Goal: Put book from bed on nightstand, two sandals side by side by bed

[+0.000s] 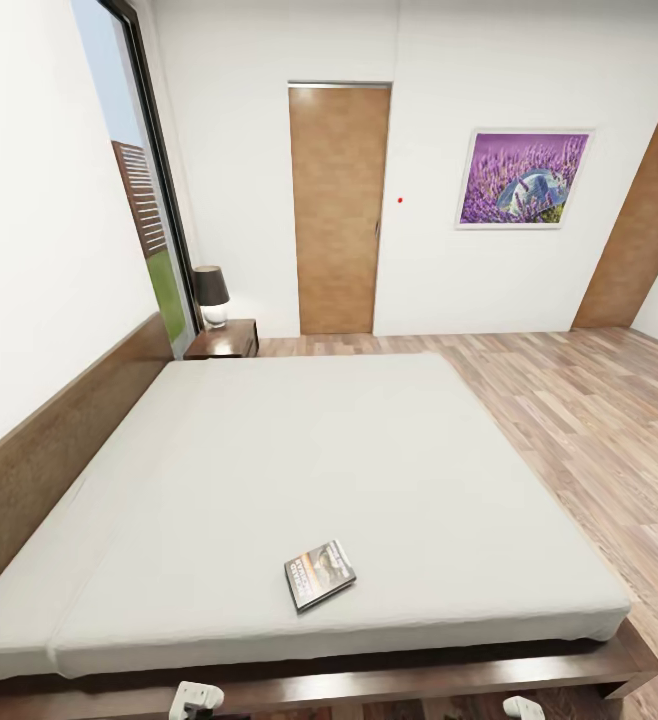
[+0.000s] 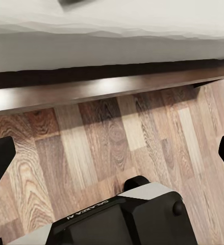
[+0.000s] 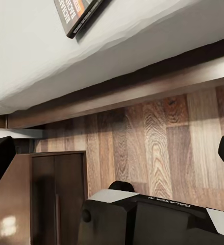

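One book [image 1: 320,574] lies flat near the bed's [image 1: 269,470] side edge, skewed diagonally.

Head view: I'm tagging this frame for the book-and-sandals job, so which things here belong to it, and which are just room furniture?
Belongs to the job:
- book, lying on the mattress near the side edge
- bed
- nightstand beside the headboard

Just there:
- lamp standing on the nightstand
- lavender picture on the wall
- wooden door

No sandals can be made out.
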Available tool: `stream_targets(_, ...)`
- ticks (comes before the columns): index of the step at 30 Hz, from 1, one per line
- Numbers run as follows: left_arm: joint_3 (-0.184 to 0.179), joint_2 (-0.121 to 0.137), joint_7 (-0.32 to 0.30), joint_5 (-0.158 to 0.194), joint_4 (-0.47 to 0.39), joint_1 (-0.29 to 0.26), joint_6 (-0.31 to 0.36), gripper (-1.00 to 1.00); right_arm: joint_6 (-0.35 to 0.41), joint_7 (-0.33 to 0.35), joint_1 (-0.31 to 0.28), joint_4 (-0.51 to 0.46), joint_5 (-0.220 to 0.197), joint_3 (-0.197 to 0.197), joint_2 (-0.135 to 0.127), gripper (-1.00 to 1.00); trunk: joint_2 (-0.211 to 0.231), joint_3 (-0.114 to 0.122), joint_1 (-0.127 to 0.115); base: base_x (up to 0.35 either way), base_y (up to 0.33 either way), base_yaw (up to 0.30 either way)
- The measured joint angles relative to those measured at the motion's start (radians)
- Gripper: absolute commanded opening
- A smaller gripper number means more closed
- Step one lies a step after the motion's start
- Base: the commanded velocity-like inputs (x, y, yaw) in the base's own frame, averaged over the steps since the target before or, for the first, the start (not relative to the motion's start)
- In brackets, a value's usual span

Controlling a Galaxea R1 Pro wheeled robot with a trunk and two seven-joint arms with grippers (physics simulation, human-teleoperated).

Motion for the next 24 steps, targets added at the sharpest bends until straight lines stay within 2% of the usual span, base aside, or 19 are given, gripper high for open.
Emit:
stream_targets(9,0.004,-0.001,-0.013,0.004,-0.005,-0.002,0.008,1.00,0.000,0.000,0.000,0.000,0.000,0.000,0.000,1.00,0.000,0.000,0.000,0.000,0.000,0.000)
stream_targets(11,0.004,-0.002,-0.015,0.004,-0.011,-0.008,0.030,1.00,0.000,0.000,0.000,0.000,0.000,0.000,0.000,1.00,0.000,0.000,0.000,0.000,0.000,0.000)
stream_targets(12,0.005,-0.005,-0.016,0.004,-0.027,-0.012,0.063,1.00,-0.001,0.000,0.000,0.000,0.000,0.000,0.000,1.00,0.000,0.000,0.000,0.000,0.000,0.000)
stream_targets(14,0.006,-0.016,-0.016,0.004,-0.085,-0.022,0.143,1.00,0.000,0.000,0.000,0.000,0.000,0.000,0.000,1.00,0.000,0.000,0.000,0.000,0.000,0.000)
stream_targets(15,0.008,-0.026,-0.014,0.004,-0.147,-0.029,0.206,1.00,-0.001,0.000,0.000,0.000,0.000,0.000,0.000,1.00,0.000,0.000,0.000,0.000,0.000,0.000)
stream_targets(16,0.005,-0.036,-0.012,0.004,-0.223,-0.035,0.273,1.00,0.000,0.000,0.000,0.000,0.000,0.000,0.000,1.00,0.000,0.000,0.000,0.000,0.000,0.000)
stream_targets(17,0.002,-0.049,-0.010,0.004,-0.339,-0.041,0.378,1.00,-0.001,0.000,0.000,0.000,0.000,0.000,0.001,1.00,0.000,0.000,0.000,0.000,0.000,0.000)
stream_targets(18,0.004,-0.060,-0.010,0.005,-0.438,-0.043,0.450,1.00,-0.001,-0.001,0.000,0.000,0.000,0.000,0.001,1.00,0.000,0.000,0.000,0.000,0.000,0.000)
stream_targets(19,0.003,-0.065,-0.009,0.003,-0.482,-0.043,0.485,1.00,-0.001,-0.001,0.000,0.001,0.000,0.000,0.002,1.00,0.000,0.000,0.000,0.000,0.000,0.000)
stream_targets(20,0.004,-0.078,-0.009,0.005,-0.559,-0.044,0.549,1.00,-0.001,-0.001,0.000,0.001,0.000,0.000,0.002,1.00,0.000,0.000,0.000,0.000,0.000,0.000)
stream_targets(21,0.004,-0.103,-0.007,-0.001,-0.700,-0.063,0.714,1.00,-0.001,-0.001,0.000,0.001,0.000,0.000,0.003,1.00,0.000,0.000,0.000,0.000,0.000,0.000)
stream_targets(22,0.006,-0.107,-0.007,0.006,-0.773,-0.092,0.744,1.00,-0.001,-0.001,0.000,0.001,0.000,0.000,0.003,1.00,0.000,0.000,0.000,0.000,0.000,0.000)
stream_targets(23,0.005,-0.111,-0.007,0.004,-0.806,-0.104,0.782,1.00,-0.001,-0.001,0.000,0.001,0.000,0.000,0.003,1.00,0.000,0.000,0.000,0.000,0.000,0.000)
stream_targets(24,0.006,-0.115,-0.007,0.004,-0.837,-0.153,0.835,1.00,-0.001,-0.001,0.000,0.001,0.000,0.001,0.003,1.00,0.000,0.000,0.000,0.000,0.000,0.000)
